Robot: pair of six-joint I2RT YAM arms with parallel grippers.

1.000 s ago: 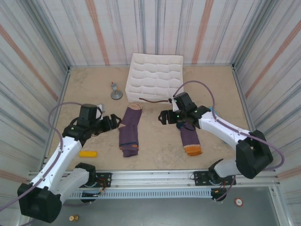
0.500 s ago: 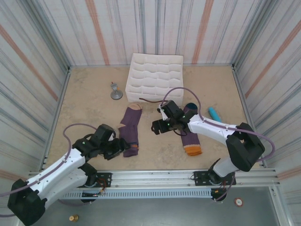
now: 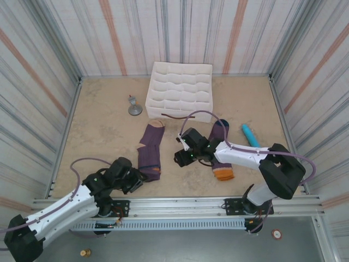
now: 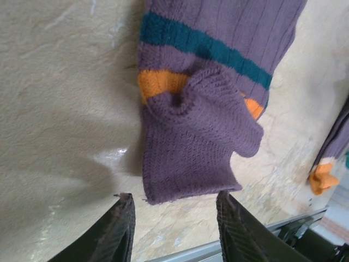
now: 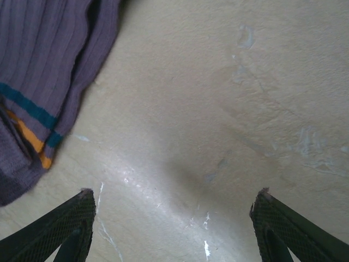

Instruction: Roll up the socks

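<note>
Left end effector [image 4: 174, 195] open, tips straddling near end of left sock [image 3: 149, 150] flat on surface [image 3: 109, 125]; right end effector [image 5: 174, 192] open wide over bare surface between left sock and right sock [image 3: 222, 166].

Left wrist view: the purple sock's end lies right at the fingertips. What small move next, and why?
Probably ease the left gripper slightly forward and down, then close on the purple sock at its folded end. The jaws stand apart, and the fabric edge only just reaches the fingertips.

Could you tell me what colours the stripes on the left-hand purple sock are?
The purple knit sock has teal and orange stripes; left wrist view shows them best.
</note>
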